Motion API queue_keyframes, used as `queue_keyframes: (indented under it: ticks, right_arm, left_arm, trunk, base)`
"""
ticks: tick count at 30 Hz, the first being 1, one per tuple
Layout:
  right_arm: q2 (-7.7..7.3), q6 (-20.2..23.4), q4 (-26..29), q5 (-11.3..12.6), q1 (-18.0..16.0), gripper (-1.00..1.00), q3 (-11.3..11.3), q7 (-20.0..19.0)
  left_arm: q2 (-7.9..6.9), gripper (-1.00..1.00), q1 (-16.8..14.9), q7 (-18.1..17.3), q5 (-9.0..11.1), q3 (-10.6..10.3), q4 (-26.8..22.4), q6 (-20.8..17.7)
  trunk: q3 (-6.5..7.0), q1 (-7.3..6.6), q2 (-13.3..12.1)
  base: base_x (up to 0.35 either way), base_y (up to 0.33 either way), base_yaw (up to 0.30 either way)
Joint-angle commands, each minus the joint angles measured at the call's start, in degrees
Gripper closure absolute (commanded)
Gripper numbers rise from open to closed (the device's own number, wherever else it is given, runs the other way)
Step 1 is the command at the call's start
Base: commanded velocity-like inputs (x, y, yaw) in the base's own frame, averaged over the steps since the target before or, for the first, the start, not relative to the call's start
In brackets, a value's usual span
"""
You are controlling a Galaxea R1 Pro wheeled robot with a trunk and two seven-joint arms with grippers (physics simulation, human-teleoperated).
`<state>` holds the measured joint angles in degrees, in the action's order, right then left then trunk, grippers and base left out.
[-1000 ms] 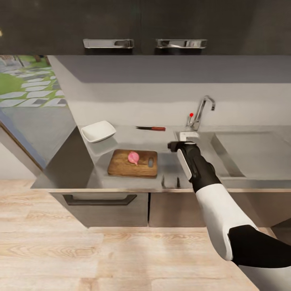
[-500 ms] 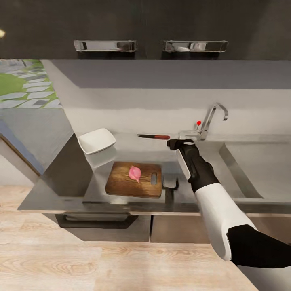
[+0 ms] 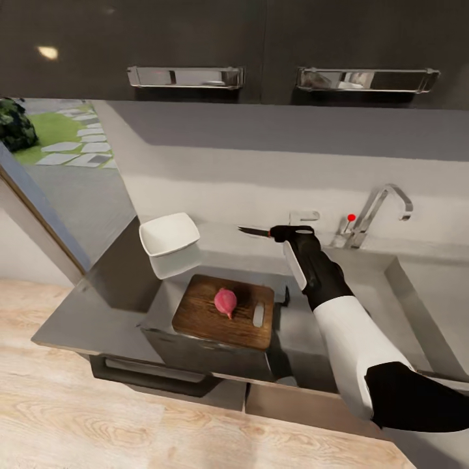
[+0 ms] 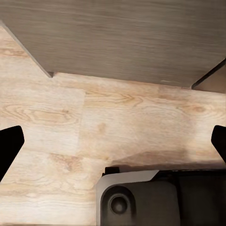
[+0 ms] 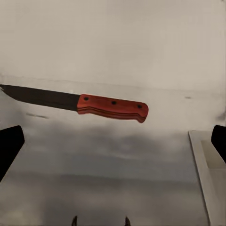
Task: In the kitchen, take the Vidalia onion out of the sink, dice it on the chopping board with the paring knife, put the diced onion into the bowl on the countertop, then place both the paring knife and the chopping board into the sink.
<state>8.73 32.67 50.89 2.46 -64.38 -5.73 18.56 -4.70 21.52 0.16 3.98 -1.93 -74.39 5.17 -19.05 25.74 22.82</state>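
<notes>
The paring knife [image 5: 112, 107] lies flat on the grey countertop [image 3: 98, 312] by the back wall, red handle and dark blade [image 3: 253, 230] in plain sight. My right gripper [image 5: 113, 141] hovers open just short of the handle, which it covers in the head view [image 3: 291, 231]. The pinkish Vidalia onion [image 3: 225, 301] rests on the brown chopping board [image 3: 208, 319] near the counter's front edge. Behind the board and to its left stands the white bowl [image 3: 169, 233]. The sink [image 3: 407, 293] lies to the right. My left gripper [image 4: 113, 141] is open over wood floor.
A bent chrome tap [image 3: 378, 208] with a red knob [image 3: 352, 217] stands behind the sink. Dark wall cabinets [image 3: 260, 45] with chrome handles hang above. Glass doors [image 3: 39, 189] open at the left.
The whole view has closed in on the counter and shifted, so the camera moved. My right gripper has reached the knife's handle, which it now covers in the head view.
</notes>
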Motion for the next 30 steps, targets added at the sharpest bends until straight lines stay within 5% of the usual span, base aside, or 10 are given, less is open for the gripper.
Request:
queue_keyframes:
  ticks: [1, 10, 13, 14, 20, 30]
  right_arm:
    - [-0.12, 0.29, 0.04, 0.27, -0.04, -1.0, -0.14, 0.3]
    - [-1.75, 0.33, -3.19, 0.21, -0.04, -1.0, 0.0, -1.08]
    - [-5.43, 0.4, -4.55, 0.14, -0.04, -1.0, 0.02, -8.36]
    - [-7.66, 0.55, -4.72, 0.1, -0.04, -1.0, -0.03, -14.29]
    - [-12.04, 0.75, -4.82, -0.06, -0.04, -1.0, -0.1, -25.15]
    - [-13.38, 0.74, -4.83, -0.08, -0.04, -1.0, -0.21, -29.8]
  left_arm:
    - [-0.05, -1.0, 0.01, 0.02, 0.42, -0.09, 0.08, 0.1]
    - [-0.05, -1.0, -0.01, 0.02, 0.42, -0.14, 0.46, 0.1]
    - [-0.03, -1.0, 0.0, 0.02, 0.42, -0.17, 0.53, 0.1]
    - [0.01, -1.0, 0.0, 0.02, 0.42, -0.17, 0.57, 0.1]
    - [0.04, -1.0, 0.0, 0.02, 0.42, -0.18, 1.0, 0.1]
    - [0.04, -1.0, 0.01, 0.01, 0.42, -0.17, 1.09, 0.1]
  trunk:
    - [-0.09, 0.04, 0.1]
    - [-0.09, 0.04, 0.1]
    - [-0.09, 0.04, 0.1]
    - [-0.09, 0.04, 0.1]
    - [-0.09, 0.04, 0.1]
    - [-0.09, 0.04, 0.1]
  base:
    - [0.059, -0.067, 0.118]
    - [0.014, -0.016, 0.027]
    - [0.0, 0.0, 0.0]
    - [0.0, 0.0, 0.0]
    - [0.0, 0.0, 0.0]
    - [0.12, -0.047, 0.0]
